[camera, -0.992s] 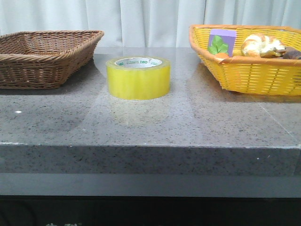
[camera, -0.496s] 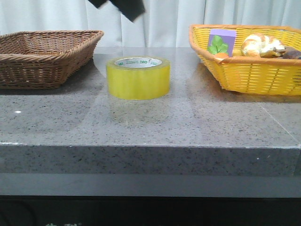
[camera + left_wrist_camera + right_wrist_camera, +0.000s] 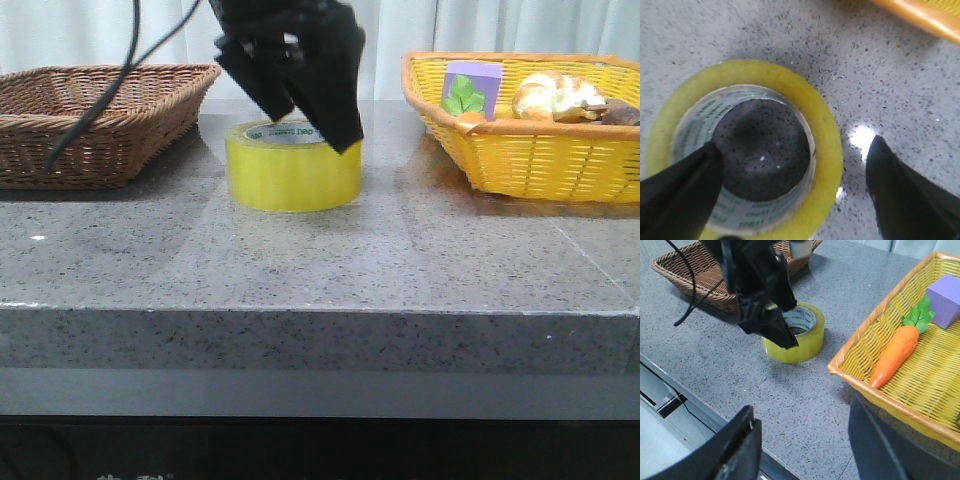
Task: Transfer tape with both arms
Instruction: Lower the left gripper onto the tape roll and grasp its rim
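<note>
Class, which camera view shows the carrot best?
The right wrist view: the carrot lies whole in the yellow basket. The front view shows only its leaves and orange tip above the rim; the left wrist view misses it.

A long grey speckled stone table [image 3: 320,260] fills the room's foreground, its polished top catching soft overhead light in pale glares, with a thick front edge over a darker band below. Behind it hangs a pale, pleated curtain [image 3: 400,30] from side to side. A brown wicker basket [image 3: 95,120] sits on the table's left end and a yellow woven basket [image 3: 530,150] on the right, well apart from each other.
</note>
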`<state>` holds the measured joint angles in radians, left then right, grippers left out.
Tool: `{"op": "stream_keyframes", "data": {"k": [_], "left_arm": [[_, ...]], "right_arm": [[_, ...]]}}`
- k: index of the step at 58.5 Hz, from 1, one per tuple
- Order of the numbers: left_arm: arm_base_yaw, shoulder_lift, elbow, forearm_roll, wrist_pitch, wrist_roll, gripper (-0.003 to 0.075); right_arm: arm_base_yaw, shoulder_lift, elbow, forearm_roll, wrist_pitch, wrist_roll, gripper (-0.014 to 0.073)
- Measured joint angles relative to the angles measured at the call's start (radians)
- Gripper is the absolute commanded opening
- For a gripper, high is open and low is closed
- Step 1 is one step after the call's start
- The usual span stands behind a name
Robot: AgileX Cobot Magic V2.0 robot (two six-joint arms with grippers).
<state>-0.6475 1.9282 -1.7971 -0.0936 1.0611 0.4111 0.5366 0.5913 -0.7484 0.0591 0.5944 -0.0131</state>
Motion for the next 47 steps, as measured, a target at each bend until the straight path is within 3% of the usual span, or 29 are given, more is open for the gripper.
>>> {"op": "stream_keyframes", "data": {"k": [18,24,31,36,47], "left_arm": [[0.0,0.081,-0.002,-0.011,-0.014,0.0,0.0554],[0.0,0.091,-0.002,-0.012,-0.022,0.001,0.0445],[0.0,0.091,-0.002,-0.014,-0.02,0.001,0.0248],[0.0,0.091,-0.002,-0.022,-0.018,0.001,0.0166],[-0.002,0.091,-0.002,-0.035,-0.016,0.001,0.0131]], "right_arm": [[0.0,0.0,0.0,0.0,0.0,0.0,0.042],[0.0,0.0,0.0,0.0,0.0,0.0,0.042],[0.0,0.0,0.0,0.0,0.0,0.0,0.042],[0.0,0.0,0.0,0.0,0.0,0.0,0.042],[0.0,0.0,0.0,0.0,0.0,0.0,0.042]]}}
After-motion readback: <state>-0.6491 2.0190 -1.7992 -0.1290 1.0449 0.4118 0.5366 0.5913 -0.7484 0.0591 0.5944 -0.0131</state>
